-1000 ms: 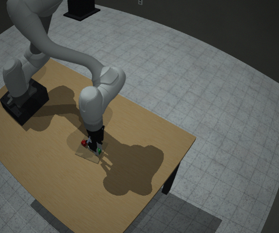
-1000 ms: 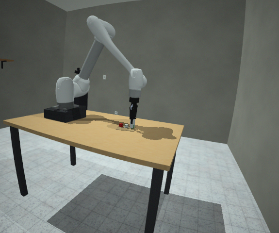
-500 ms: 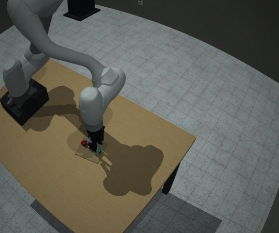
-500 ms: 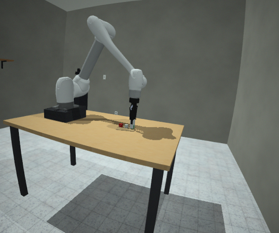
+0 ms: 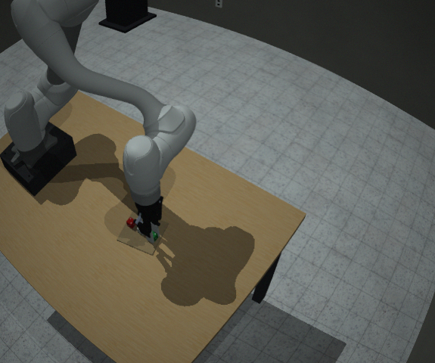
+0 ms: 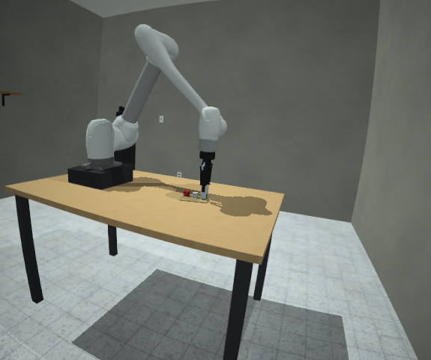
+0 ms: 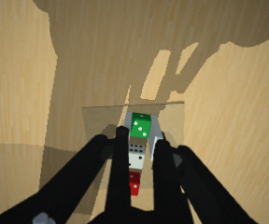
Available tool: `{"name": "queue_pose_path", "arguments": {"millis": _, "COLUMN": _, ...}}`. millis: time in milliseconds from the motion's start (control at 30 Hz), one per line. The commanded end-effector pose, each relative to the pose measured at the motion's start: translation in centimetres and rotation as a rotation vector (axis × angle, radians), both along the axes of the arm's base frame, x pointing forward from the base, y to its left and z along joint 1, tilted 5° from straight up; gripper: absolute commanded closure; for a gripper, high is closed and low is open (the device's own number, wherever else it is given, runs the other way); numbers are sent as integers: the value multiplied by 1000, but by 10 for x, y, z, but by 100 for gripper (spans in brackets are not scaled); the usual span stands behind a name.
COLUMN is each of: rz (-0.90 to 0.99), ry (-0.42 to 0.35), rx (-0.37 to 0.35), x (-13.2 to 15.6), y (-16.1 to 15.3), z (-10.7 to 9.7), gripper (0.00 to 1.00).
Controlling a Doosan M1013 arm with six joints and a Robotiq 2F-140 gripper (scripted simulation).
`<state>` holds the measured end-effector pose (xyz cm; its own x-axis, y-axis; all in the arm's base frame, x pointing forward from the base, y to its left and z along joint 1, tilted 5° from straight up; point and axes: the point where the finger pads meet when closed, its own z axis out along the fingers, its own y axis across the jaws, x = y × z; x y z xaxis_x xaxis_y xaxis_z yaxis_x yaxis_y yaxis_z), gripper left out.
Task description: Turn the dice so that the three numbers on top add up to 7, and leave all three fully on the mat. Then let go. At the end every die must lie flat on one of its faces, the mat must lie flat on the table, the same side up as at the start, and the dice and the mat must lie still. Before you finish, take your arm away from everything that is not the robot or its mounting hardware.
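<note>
My gripper (image 5: 153, 235) (image 6: 205, 194) (image 7: 139, 122) points down with its pads against opposite sides of the green die (image 5: 155, 235) (image 7: 140, 126). The fingers are shut on it, at or just above the mat (image 5: 126, 239) (image 7: 99, 122); a small lift cannot be told. The green die shows three pips on top. The white die (image 6: 195, 194) (image 7: 136, 160) stands on the mat, with two pips visible on top and six on a side. The red die (image 5: 130, 221) (image 6: 186, 193) (image 7: 134, 188) is beyond it, towards the base; its top is partly hidden by a finger.
The three dice stand roughly in a row, close together, with the green one farthest from the robot base (image 5: 37, 164) (image 6: 100, 176). The wooden table (image 5: 104, 281) (image 6: 138, 211) carries the mat and base. The arm's shadow falls across the table and part of the mat.
</note>
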<state>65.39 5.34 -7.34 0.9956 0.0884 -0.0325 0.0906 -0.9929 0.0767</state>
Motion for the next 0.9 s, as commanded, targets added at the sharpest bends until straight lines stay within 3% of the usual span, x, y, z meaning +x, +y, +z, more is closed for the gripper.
{"name": "queue_pose_path", "arguments": {"millis": 0, "rz": -1, "ry": -1, "rx": -1, "x": 0, "y": -1, "z": -4, "gripper": 87}}
{"name": "queue_pose_path", "arguments": {"millis": 867, "rz": -1, "ry": -1, "rx": -1, "x": 0, "y": -1, "z": -4, "gripper": 85}}
